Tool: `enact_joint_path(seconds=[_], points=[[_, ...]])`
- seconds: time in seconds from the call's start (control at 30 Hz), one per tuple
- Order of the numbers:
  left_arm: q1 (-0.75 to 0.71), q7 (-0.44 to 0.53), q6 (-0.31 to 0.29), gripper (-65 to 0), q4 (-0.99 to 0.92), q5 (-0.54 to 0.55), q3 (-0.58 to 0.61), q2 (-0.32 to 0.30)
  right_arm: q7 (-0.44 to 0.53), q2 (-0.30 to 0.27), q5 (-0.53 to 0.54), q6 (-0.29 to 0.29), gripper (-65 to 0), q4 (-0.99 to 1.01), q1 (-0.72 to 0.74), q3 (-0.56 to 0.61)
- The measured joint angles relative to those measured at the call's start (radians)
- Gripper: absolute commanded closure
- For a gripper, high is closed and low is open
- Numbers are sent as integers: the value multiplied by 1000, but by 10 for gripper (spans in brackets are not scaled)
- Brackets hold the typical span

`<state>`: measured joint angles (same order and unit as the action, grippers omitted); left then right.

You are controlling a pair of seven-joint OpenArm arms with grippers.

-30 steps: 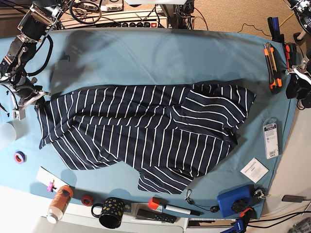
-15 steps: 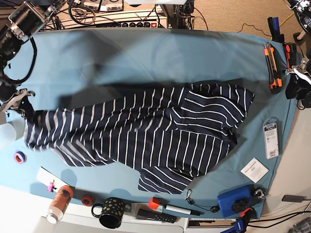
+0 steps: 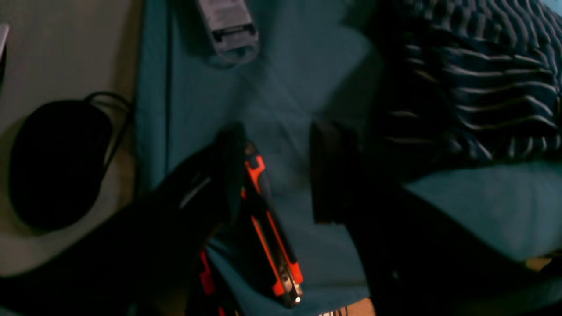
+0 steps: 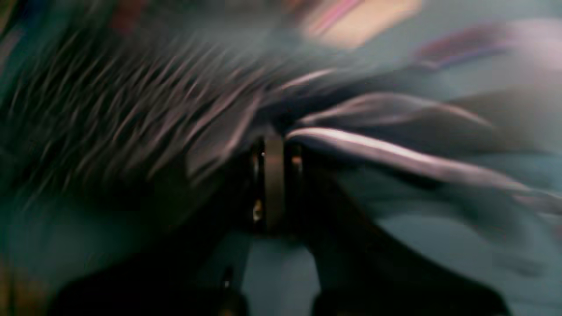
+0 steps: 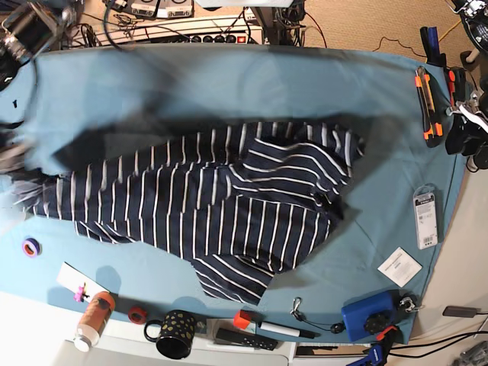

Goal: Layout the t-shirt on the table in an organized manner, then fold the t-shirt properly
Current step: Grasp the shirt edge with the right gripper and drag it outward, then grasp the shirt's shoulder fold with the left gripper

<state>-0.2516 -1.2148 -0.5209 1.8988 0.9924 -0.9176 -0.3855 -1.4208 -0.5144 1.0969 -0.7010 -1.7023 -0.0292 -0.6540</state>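
Observation:
The navy t-shirt [image 5: 213,206] with white stripes lies pulled out long across the teal table [image 5: 229,84], bunched and overlapped at its right half. My right gripper [image 4: 274,147] is shut on a pinch of the striped fabric. In the base view it is a blur at the table's left edge [image 5: 9,164], at the shirt's left end. My left gripper [image 3: 279,171] is open over bare teal cloth at the table's right edge [image 5: 461,130], apart from the t-shirt [image 3: 483,87]. Nothing is between its fingers [image 3: 230,171].
An orange utility knife [image 3: 268,224] lies just under my left gripper. A packaged item [image 5: 425,217], a white card [image 5: 399,267] and a blue box [image 5: 367,316] lie at the right. A black mug [image 5: 174,335], a bottle [image 5: 93,319], a marker [image 5: 278,329] and a tape roll [image 5: 30,246] line the front edge.
My right gripper has dragged the shirt's left end to the table's left edge. The whole shirt slid left and stretched out. The left arm has stayed still.

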Motion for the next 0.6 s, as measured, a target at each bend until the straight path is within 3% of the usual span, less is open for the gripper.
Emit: enact_joint_path(seconds=[0.07, 0.1, 0.13, 0.17, 0.2, 0.23, 0.27, 0.33, 0.4, 0.47, 0.53, 0.6], points=[[-2, 9, 0, -249, 0, -2, -1, 0, 33, 19, -185, -3, 0, 6, -15, 81], [-3, 2, 1, -249, 0, -6, -1, 0, 154, 19, -309, 23, 0, 14, -15, 80], [-3, 0, 0, -249, 0, -4, -1, -2, 234, 28, -399, 132, 0, 16, -5, 50], [-5, 0, 0, -249, 0, -3, -1, -3, 259, 53, -470, 194, 0, 15, 23, 7], [-11, 0, 0, -249, 0, -1, -1, -3, 259, 81, -460, 167, 0, 18, 43, -15], [-13, -1, 0, -249, 0, -1, -1, -2, 180, 91, -354, -12, 0, 21, 37, -9], [-14, 0, 0, -249, 0, 0, -1, 0, 56, 86, -188, 8, 0, 13, 14, 48], [-21, 0, 0, -249, 1, -3, -2, -1, 22, 91, -183, -3, 0, 19, -7, 151], [-19, -3, 0, -249, -1, -14, -2, -5, 220, 55, -341, -2, 0, 21, -3, 154], [-19, -3, 1, -249, -1, -11, -2, -5, 388, 30, -493, 132, 0, 14, 30, 105], [-19, -4, 0, -249, 0, -2, -2, 0, 378, 27, -540, 171, 0, 17, 68, 55], [-16, -3, 1, -249, 0, -3, 0, 0, 311, 33, -478, 90, 0, 17, 80, 23]])
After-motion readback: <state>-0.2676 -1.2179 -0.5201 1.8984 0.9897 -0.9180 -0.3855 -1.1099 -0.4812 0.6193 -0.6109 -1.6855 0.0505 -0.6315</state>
